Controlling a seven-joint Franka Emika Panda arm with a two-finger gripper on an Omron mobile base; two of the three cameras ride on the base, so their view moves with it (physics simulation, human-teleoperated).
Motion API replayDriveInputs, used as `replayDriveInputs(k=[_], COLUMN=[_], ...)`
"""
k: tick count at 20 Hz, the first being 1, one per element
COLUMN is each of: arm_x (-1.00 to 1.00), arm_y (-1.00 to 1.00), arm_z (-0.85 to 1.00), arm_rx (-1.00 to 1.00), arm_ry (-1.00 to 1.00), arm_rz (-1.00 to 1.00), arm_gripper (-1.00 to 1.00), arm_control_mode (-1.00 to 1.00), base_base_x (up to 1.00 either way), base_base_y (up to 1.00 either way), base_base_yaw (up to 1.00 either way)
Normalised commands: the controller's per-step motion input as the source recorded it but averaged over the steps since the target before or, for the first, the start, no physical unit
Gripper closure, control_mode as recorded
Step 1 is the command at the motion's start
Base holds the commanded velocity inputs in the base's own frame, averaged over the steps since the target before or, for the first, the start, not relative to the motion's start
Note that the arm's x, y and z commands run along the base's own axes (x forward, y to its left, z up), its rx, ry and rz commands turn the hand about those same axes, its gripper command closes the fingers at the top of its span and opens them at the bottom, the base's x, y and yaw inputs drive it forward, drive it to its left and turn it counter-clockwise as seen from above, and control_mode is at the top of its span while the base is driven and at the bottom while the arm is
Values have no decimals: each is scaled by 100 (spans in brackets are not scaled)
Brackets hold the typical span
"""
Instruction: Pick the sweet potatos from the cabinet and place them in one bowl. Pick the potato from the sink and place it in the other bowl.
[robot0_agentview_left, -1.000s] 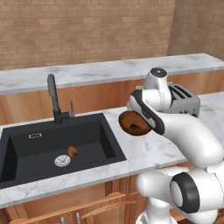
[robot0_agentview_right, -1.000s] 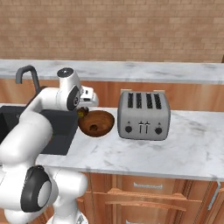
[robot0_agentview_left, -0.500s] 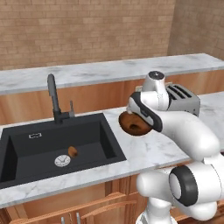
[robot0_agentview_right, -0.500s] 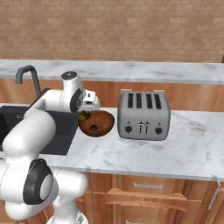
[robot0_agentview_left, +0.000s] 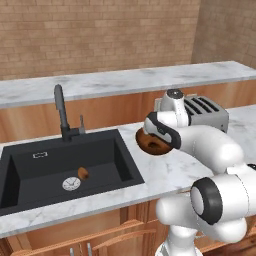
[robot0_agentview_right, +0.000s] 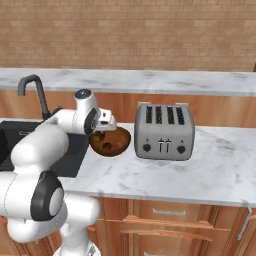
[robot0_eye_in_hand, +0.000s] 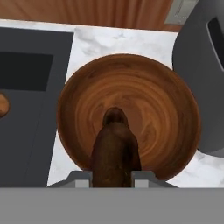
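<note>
Carrying a sweet potato (robot0_eye_in_hand: 114, 153) to the reddish-brown bowl (robot0_eye_in_hand: 175, 127): tool (robot0_eye_in_hand: 113, 178) clamped on the tuber, poised directly above the bowl's centre. Next: lower slightly, release. Potato (robot0_agentview_left: 83, 173) lying in the sink (robot0_agentview_left: 30, 172), off to the tool's left.

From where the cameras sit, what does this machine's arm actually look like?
The arm is built from fat, glossy white rounded segments, like smooth tubes linked end to end. Dark grey to black rings and round caps mark its joints, including a large black disc low on the body. A dark band wraps one upper segment. The gripper ends in small pale grey jaws. No loose cables or lettering are visible.
</note>
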Motion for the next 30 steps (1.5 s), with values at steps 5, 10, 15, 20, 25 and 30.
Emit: replayDriveInputs(k=[5,10,15,20,25,30], arm_x=[27,18,7,8,3,0], arm_y=[-1,-1,-4,-7,-1,0], arm_z=[-9,-11,-19,-27,-10,0], arm_rx=[0,0,0,0,0,0], arm_ry=[0,0,0,0,0,0], arm_rz=[0,0,0,0,0,0], arm_gripper=[100,100,100,100,100,100], arm_control_mode=[-100,-100,-100,-100,-100,-100], base_base_x=[0,0,0,0,0,0], base_base_y=[0,0,0,0,0,0], base_base_yaw=[0,0,0,0,0,0])
